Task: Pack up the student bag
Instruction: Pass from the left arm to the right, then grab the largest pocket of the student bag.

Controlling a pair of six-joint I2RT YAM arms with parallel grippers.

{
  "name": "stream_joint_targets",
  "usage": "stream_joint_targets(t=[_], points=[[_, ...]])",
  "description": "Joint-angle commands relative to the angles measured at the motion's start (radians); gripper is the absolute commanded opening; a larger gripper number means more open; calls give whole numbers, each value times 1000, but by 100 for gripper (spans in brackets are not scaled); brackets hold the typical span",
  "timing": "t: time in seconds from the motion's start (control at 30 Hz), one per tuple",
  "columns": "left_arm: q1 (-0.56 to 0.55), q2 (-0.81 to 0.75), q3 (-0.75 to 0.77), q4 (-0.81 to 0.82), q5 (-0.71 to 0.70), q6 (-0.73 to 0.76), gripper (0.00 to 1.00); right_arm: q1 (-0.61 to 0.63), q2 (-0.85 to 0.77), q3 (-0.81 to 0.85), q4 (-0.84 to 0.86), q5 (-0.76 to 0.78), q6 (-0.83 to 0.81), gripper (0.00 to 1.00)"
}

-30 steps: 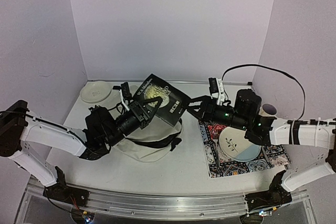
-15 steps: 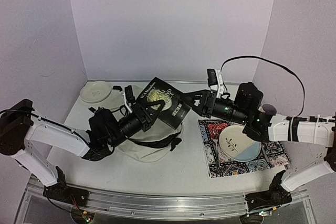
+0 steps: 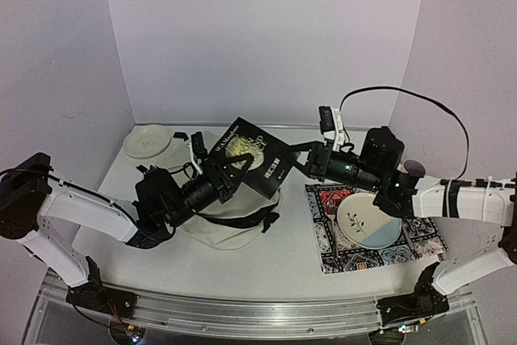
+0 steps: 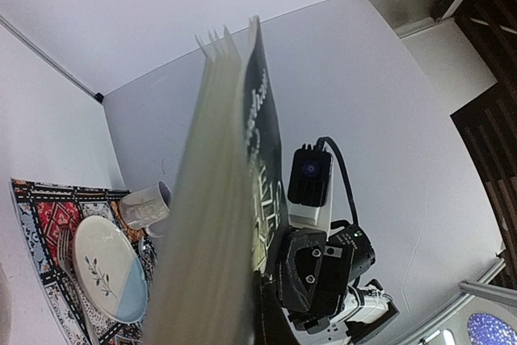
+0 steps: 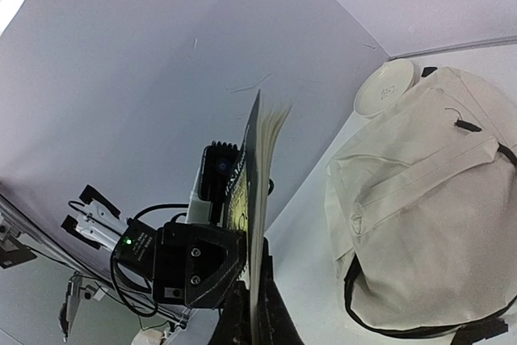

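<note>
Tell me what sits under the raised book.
The cream backpack lies on the table beneath the book. From above the book covers the bag's far end; whether its zipper is open cannot be seen.

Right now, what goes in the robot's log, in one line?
left end effector: shut on book | right end effector: shut on book | book: lifted, outside student bag
</note>
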Motion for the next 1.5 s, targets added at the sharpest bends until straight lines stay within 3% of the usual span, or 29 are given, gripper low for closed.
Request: stream_joint_targets(t=[0.0,0.2,0.33,0.5,0.7,1.0,1.47], points=[[5,-15,-58,25,-12,14,10,-13,-22,-1,39,37,-35,0],[21,-82,-133,-80,-48,103,27,-62,-49,-34,-13,80,-56,0],[25,-161,-92,-375,-95,211,38,-97,-77,-51,-61,102,-70,0],[26,-249,-15,-733,-144,379,60,-124,-132,-73,-136,150,-97,0],[23,-191,207,-1174,-180,593,76,-142,-195,-90,-233,225,-123,0],[-69,75,518,-1506,-300,850,84,-159,-241,-123,-321,327,-104,0],[-126,355,786,-1716,-491,970,84,-173,-283,-137,-384,373,-120,0]])
